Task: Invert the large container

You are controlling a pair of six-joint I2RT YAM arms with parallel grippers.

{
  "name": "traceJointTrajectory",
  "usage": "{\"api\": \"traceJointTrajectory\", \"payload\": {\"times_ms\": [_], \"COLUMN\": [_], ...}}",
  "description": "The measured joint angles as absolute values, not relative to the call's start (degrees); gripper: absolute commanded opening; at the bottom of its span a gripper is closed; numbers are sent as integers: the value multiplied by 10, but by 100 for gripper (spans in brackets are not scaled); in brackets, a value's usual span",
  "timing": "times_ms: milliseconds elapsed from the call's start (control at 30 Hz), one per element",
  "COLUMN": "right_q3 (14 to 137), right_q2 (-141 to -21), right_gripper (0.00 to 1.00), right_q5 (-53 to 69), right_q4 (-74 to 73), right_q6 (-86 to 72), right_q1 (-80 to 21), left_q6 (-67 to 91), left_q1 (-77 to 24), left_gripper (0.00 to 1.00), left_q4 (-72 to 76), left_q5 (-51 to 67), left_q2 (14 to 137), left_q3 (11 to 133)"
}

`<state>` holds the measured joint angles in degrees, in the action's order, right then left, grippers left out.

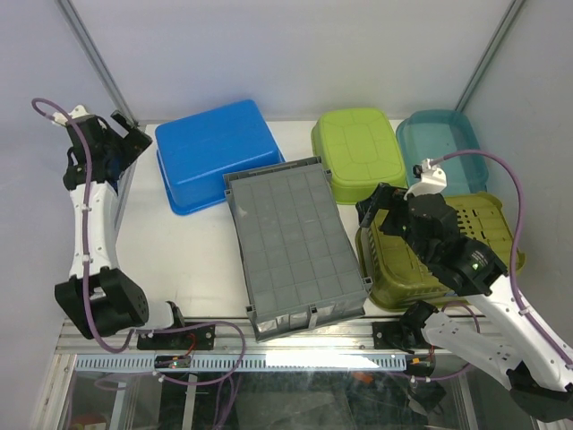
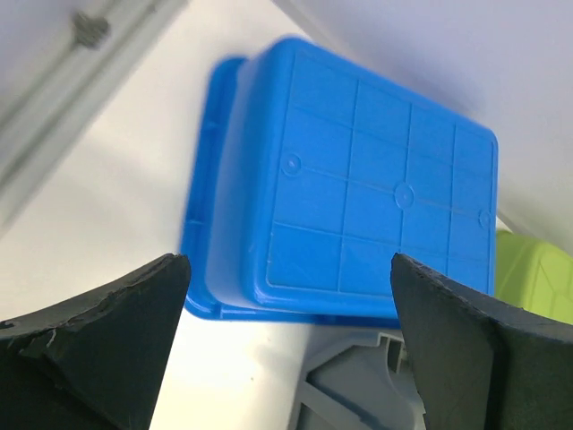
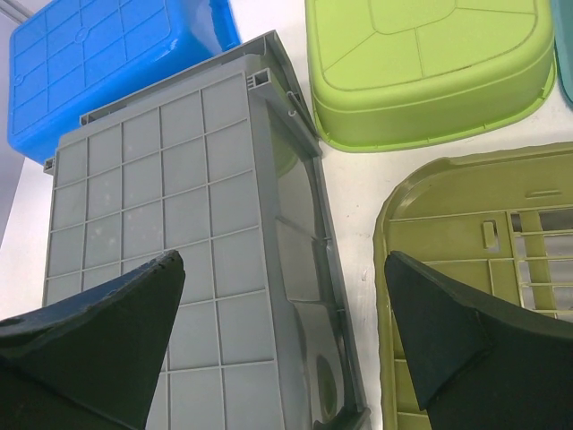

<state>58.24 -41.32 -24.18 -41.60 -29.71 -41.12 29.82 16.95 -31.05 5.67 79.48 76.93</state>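
Large container (image 1: 295, 242) was found resting grid-side up on the counter (image 1: 192, 260), so the flip was judged done; left gripper (image 2: 288, 269) and right gripper (image 3: 282, 264) were spread apart, empty.

White arms (image 1: 92, 228), blk joints (image 1: 112, 303), purple cables (image 1: 483, 153)

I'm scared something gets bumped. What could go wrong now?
The open right hand hangs over the narrow gap between the crate and the olive basket, so it might bump or snag either. The crate's near end reaches the table's front edge, so a push could maybe slide it off.
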Motion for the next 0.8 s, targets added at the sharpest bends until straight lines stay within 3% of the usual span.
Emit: {"api": "traceJointTrajectory", "payload": {"times_ms": [233, 400, 567, 800], "right_q3": [582, 583, 620, 700], "right_q2": [-417, -427, -473, -572], "right_gripper": [99, 99, 99, 99], "right_q5": [-243, -255, -297, -378], "right_q4": [-415, -413, -432, -479], "right_q6": [-291, -272, -249, -260], "right_q1": [-411, -411, -411, -411], "left_q6": [253, 229, 229, 230], "left_q1": [163, 46, -85, -98], "left_gripper": [99, 99, 99, 99], "left_q4": [-352, -387, -403, -436], "left_q5": [-6, -58, -68, -19], "left_q2": [725, 675, 595, 475], "left_q3": [815, 815, 722, 600]}}
